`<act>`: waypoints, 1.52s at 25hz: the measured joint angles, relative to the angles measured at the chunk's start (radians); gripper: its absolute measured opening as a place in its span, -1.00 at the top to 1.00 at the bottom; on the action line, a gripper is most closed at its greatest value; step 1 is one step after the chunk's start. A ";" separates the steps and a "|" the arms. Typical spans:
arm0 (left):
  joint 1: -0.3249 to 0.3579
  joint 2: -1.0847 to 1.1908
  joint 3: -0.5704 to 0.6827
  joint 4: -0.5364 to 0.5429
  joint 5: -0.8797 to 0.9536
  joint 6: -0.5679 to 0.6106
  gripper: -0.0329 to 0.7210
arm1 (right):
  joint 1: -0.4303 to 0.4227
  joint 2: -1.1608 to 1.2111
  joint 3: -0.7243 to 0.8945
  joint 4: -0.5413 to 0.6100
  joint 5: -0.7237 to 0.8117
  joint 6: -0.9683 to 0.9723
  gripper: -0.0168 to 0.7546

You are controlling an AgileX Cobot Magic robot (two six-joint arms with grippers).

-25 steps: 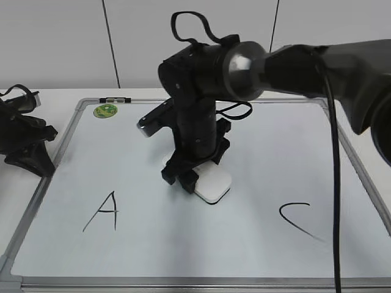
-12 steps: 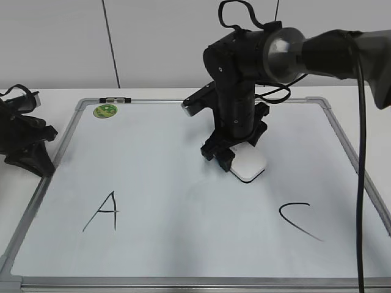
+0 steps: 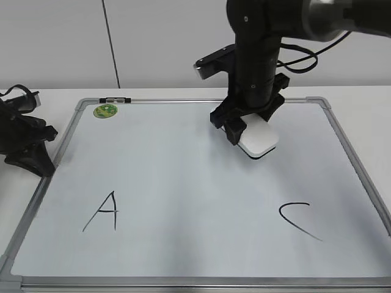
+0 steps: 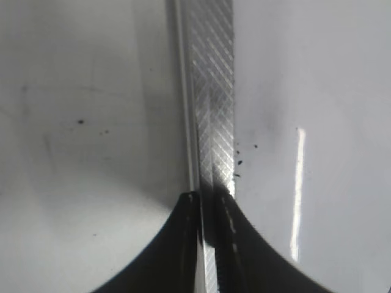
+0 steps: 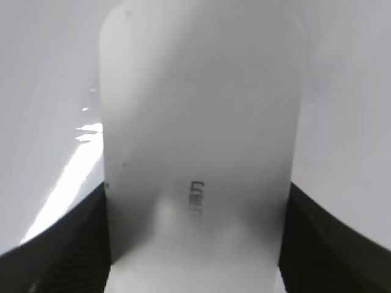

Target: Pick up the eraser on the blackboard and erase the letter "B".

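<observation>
My right gripper (image 3: 244,131) is shut on the white eraser (image 3: 259,140), gripping its two long sides. It holds the eraser over the back right-centre of the blackboard (image 3: 183,183). The eraser fills the right wrist view (image 5: 201,122), with tiny grey lettering on top. It does not touch the board. No letter "B" shows; the board between the black "A" (image 3: 104,212) and the black "C" (image 3: 297,220) is white. My left gripper (image 3: 27,143) rests shut at the board's left edge, over the grey frame (image 4: 214,91).
A green round magnet (image 3: 105,110) sits at the board's back left corner. A small black-and-white object (image 3: 115,99) lies on the frame behind it. The right arm's cable hangs above the board's back edge.
My right gripper has carried the eraser from the board's middle toward the back right. The left arm has not moved.
</observation>
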 joint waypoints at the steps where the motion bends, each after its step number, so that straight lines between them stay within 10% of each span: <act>1: 0.000 0.000 0.000 0.000 0.000 0.000 0.82 | -0.014 -0.009 0.000 0.007 0.012 0.000 -0.40; 18: 0.000 0.000 0.000 0.000 -0.001 0.000 0.82 | -0.350 -0.024 0.024 0.155 0.023 0.002 -0.40; 38: 0.000 0.000 0.000 0.000 -0.001 0.000 0.82 | -0.496 -0.107 0.355 0.237 -0.227 -0.022 -0.40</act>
